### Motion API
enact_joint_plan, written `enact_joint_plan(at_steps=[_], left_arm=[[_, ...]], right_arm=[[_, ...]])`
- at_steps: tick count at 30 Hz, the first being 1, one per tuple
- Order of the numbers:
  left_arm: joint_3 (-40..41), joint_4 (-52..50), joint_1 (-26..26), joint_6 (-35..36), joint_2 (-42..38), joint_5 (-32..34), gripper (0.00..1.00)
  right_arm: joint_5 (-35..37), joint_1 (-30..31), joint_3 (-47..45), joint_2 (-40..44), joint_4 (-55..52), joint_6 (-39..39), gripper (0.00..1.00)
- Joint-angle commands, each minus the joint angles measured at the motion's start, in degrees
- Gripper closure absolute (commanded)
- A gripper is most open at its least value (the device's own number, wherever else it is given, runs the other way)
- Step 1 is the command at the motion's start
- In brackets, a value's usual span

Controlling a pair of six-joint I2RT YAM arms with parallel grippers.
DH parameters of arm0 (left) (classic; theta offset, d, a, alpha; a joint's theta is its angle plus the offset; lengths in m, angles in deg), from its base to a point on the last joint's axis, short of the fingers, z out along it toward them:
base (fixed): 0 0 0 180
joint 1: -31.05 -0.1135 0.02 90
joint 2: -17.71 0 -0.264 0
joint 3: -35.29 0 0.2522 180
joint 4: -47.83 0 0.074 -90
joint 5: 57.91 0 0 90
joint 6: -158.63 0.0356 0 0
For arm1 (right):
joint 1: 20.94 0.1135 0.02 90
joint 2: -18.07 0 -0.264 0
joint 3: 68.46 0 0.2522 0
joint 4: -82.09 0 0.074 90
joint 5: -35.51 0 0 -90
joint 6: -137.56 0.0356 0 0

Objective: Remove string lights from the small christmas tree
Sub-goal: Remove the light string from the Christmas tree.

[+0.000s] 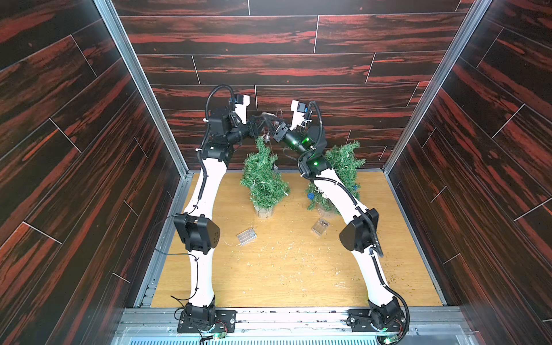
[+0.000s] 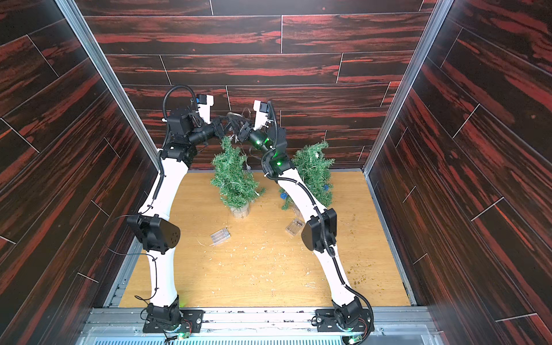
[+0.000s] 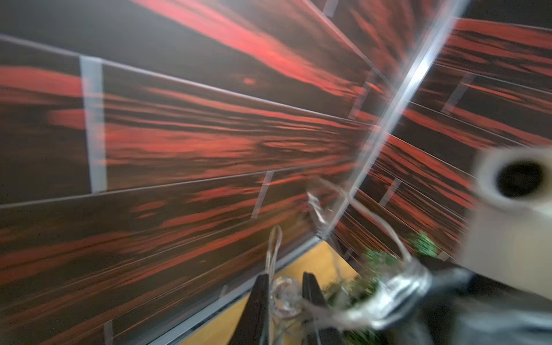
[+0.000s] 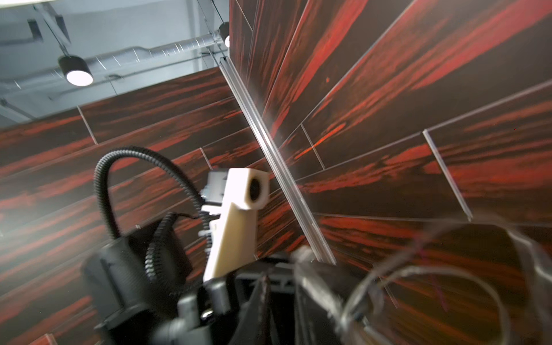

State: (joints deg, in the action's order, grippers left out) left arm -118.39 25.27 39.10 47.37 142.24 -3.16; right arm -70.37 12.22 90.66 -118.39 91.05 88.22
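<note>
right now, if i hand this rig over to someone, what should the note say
Left gripper: shut on the silvery strand, a clear bulb between its fingers, above the left tree.
Right gripper: beside it among wire loops; open or shut unclear.
Battery boxes lie on the table.
Done: part of that strand is lifted off.
Left: the rest of it in the left tree, and the blue-ball strand on the right tree.

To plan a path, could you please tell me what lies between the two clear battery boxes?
In both top views, only bare tabletop separates the left-hand battery box from the right-hand battery box.
</note>
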Motion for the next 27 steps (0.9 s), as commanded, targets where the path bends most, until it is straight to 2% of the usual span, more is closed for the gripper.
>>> enact_joint_plan(at_steps=[1, 6, 12, 19, 22, 27], left_arm=[[1.42, 2.77, -2.07, -3.20, -4.22, 7.50, 1.00], [4.82, 6.76, -2.67, -5.34, -6.01, 10.52, 1.00], [9.94, 14.94, -2.37, -9.52, -7.28, 5.49, 1.00], [11.45, 16.18, -1.09, -8.81, -7.28, 4.40, 1.00], [10.45, 15.55, -0.77, -8.46, -6.70, 4.88, 1.00], [9.61, 13.75, -0.68, -7.47, -6.58, 5.12, 1.00]], right_arm=[[-1.17, 0.25, -2.47, 7.74, 1.43, -2.27, 0.71], [-1.52, -0.36, -7.26, 11.40, 1.69, -3.33, 0.64], [-1.20, -0.47, -16.91, 16.20, 5.57, -3.70, 0.63], [-0.46, -0.61, -25.43, 20.45, 8.89, -4.00, 0.63], [-0.97, -0.48, -27.42, 22.67, 6.08, -5.69, 0.63], [-0.14, -0.34, -35.05, 30.33, -5.07, -12.59, 0.62]])
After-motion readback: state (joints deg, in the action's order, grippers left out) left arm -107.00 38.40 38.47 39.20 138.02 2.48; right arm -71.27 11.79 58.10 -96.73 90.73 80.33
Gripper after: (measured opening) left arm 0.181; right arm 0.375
